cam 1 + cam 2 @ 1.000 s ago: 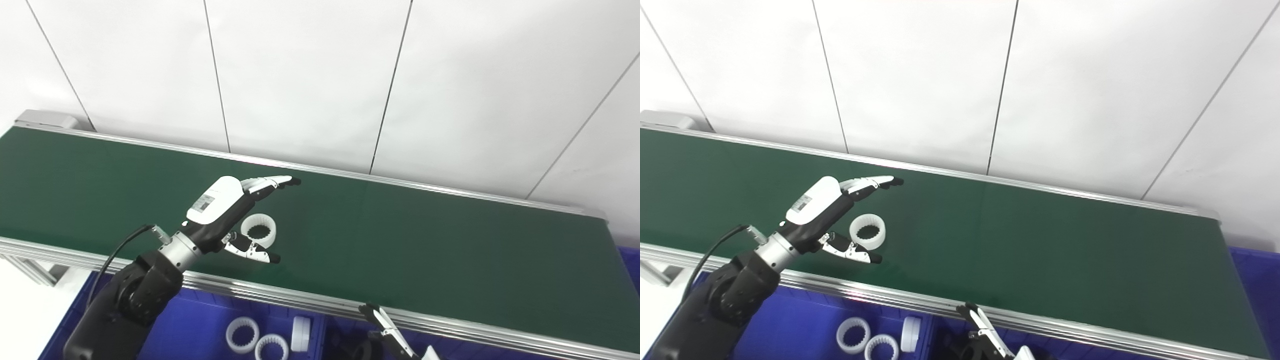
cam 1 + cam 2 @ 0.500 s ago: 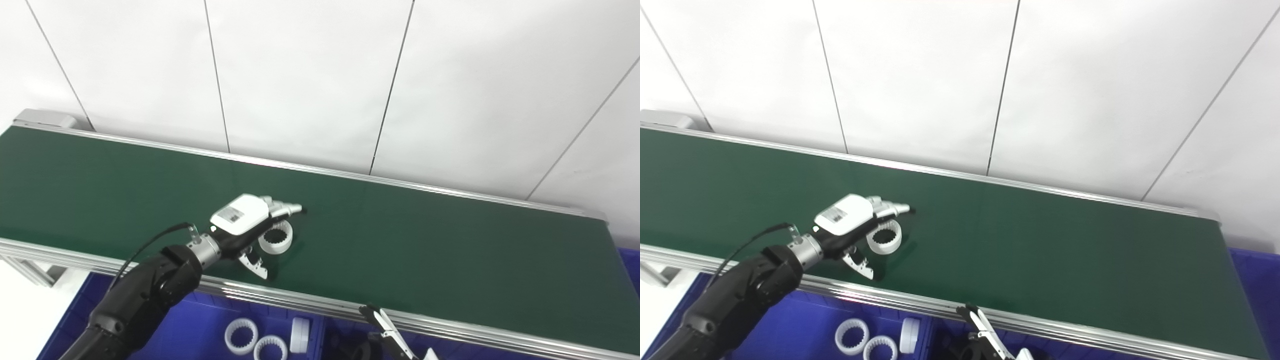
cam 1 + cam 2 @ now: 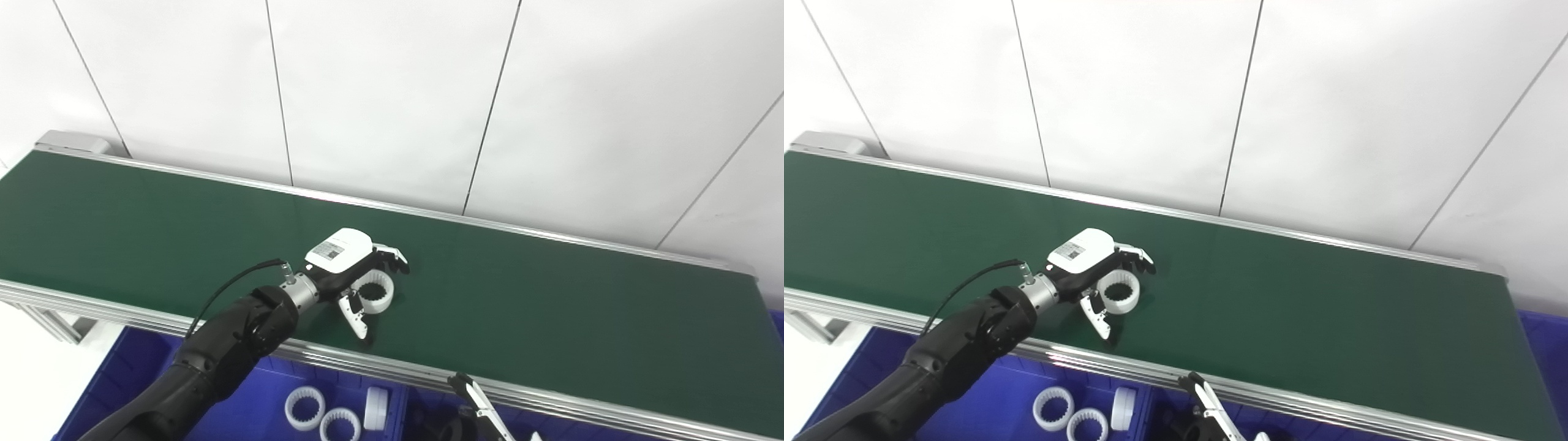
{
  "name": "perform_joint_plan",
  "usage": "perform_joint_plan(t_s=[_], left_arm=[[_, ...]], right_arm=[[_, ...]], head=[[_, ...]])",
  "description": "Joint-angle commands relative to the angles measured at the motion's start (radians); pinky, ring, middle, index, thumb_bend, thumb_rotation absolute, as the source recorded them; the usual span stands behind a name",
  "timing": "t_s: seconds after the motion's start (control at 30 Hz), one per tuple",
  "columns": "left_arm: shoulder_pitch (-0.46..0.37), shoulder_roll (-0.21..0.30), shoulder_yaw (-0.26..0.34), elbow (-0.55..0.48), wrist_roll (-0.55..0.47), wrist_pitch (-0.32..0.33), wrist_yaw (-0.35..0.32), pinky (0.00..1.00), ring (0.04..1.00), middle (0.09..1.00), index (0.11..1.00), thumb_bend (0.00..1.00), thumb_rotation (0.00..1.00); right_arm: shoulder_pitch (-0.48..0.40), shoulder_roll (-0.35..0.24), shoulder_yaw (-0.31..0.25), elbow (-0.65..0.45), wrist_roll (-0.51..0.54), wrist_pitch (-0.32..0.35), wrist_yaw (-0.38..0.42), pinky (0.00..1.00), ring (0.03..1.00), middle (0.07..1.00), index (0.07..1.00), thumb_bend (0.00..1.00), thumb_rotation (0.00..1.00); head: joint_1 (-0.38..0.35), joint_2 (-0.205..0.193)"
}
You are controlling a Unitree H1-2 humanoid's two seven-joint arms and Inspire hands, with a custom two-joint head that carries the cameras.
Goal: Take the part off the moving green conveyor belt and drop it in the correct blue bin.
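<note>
A white toothed ring (image 3: 375, 290) lies flat on the green conveyor belt (image 3: 551, 306), near its front edge. My left hand (image 3: 352, 269) is lowered over the ring. Its fingers (image 3: 392, 254) curl down past the ring's far rim and its thumb (image 3: 355, 313) points down at the near left side, a little apart from the ring. The ring rests on the belt, also in the right eye view (image 3: 1119, 292). Of my right hand (image 3: 474, 401), only some fingertips show at the bottom edge, below the belt's front rail.
A blue bin (image 3: 257, 404) below the belt's front rail holds three white parts: two toothed rings (image 3: 304, 407) and a part standing on edge (image 3: 375, 408). Another blue bin (image 3: 1543, 343) shows at the far right. A white wall stands behind the belt.
The ring has travelled right along the belt. My left hand followed it, dropped down over it, and its fingers curled around its far side. The camera shifted slightly.
</note>
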Motion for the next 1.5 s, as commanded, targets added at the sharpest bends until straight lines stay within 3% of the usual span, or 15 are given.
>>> perform_joint_plan(t_s=[0.0,0.1,0.23,0.47,0.6,0.93,1.13,1.27,1.3,1.33,1.47], left_arm=[[0.023,-0.027,-0.027,-0.010,-0.008,0.022,-0.033,0.27,0.449,0.491,0.536,0.52,0.00],[0.031,-0.027,-0.023,-0.045,-0.038,0.020,-0.045,0.22,0.443,0.483,0.497,0.51,0.00],[0.036,-0.027,-0.012,-0.086,-0.105,0.008,-0.075,0.23,0.418,0.510,0.455,0.50,0.00],[0.039,-0.019,0.003,-0.168,-0.180,0.015,-0.159,0.30,0.422,0.513,0.470,0.50,0.00],[0.042,-0.025,0.015,-0.199,-0.220,0.012,-0.195,0.39,0.445,0.523,0.469,0.47,0.00],[0.057,-0.012,0.053,-0.301,-0.292,-0.010,-0.243,0.38,0.456,0.531,0.474,0.47,0.00],[0.130,0.021,0.108,-0.450,-0.368,0.012,-0.274,0.37,0.460,0.536,0.480,0.46,0.00],[0.214,0.055,0.145,-0.560,-0.410,0.043,-0.303,0.36,0.466,0.546,0.497,0.46,0.00],[0.231,0.061,0.154,-0.581,-0.419,0.049,-0.308,0.36,0.467,0.546,0.499,0.46,0.00],[0.253,0.067,0.163,-0.604,-0.429,0.061,-0.312,0.36,0.466,0.545,0.501,0.46,0.00],[0.308,0.095,0.210,-0.707,-0.493,0.145,-0.353,0.35,0.463,0.543,0.505,0.46,0.00]], right_arm=[[0.000,0.003,-0.005,-0.033,0.008,-0.025,-0.004,0.86,0.950,0.996,0.966,0.37,0.85],[0.000,0.005,-0.006,-0.032,0.004,-0.029,-0.005,0.85,0.946,0.994,0.964,0.36,0.85],[-0.002,0.005,-0.005,-0.037,0.003,-0.025,-0.001,0.86,0.947,0.995,0.966,0.36,0.86],[-0.002,0.007,-0.003,-0.041,0.003,-0.022,0.000,0.86,0.951,0.995,0.966,0.37,0.86],[0.002,0.005,-0.003,-0.047,0.004,-0.021,0.002,0.87,0.954,0.997,0.972,0.36,0.87],[0.000,0.008,-0.002,-0.039,0.002,-0.025,0.000,0.88,0.960,1.000,0.974,0.36,0.87],[-0.002,0.009,-0.003,-0.030,0.002,-0.029,-0.003,0.88,0.959,1.000,0.971,0.37,0.89],[-0.007,0.008,-0.005,-0.026,0.007,-0.029,-0.003,0.88,0.955,0.998,0.968,0.37,0.89],[-0.010,0.007,-0.006,-0.028,0.010,-0.025,0.000,0.88,0.955,0.999,0.968,0.37,0.89],[-0.013,0.007,-0.006,-0.028,0.009,-0.023,0.001,0.88,0.957,1.000,0.970,0.36,0.88],[-0.038,0.010,-0.017,-0.085,0.009,0.045,0.026,0.90,0.973,1.000,0.978,0.36,0.91]], head=[[-0.001,0.003],[-0.001,0.007],[0.000,0.004],[-0.001,0.011],[-0.001,0.012],[-0.001,0.013],[-0.002,0.014],[-0.005,0.035],[-0.009,0.078],[-0.009,0.078],[-0.081,0.319]])
